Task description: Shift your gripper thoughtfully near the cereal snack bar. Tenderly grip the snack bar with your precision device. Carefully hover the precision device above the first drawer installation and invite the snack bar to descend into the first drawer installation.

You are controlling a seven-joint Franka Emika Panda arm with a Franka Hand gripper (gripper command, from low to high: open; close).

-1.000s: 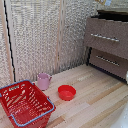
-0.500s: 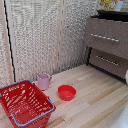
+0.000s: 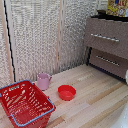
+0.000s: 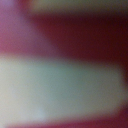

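Note:
The cereal snack bar (image 3: 118, 7), a yellow and red printed packet, is held by the gripper at the top of the dark brown drawer cabinet (image 3: 107, 45) at the exterior view's far right; the frame edge cuts it off. The cabinet has two wide fronts with thin silver bar handles (image 3: 106, 37). A small pale shape (image 3: 126, 76) at the right edge may be part of the white arm. The gripper's fingers show in neither view. The wrist view is a close blur of pink, dark red and a pale band (image 4: 60, 82), and nothing in it can be identified.
A red mesh basket (image 3: 25, 102) stands at the exterior view's front left on the pale wooden floor. A pink mug (image 3: 44, 80) and a red bowl (image 3: 66, 92) sit beside it. A ribbed pale wall (image 3: 45, 35) runs behind.

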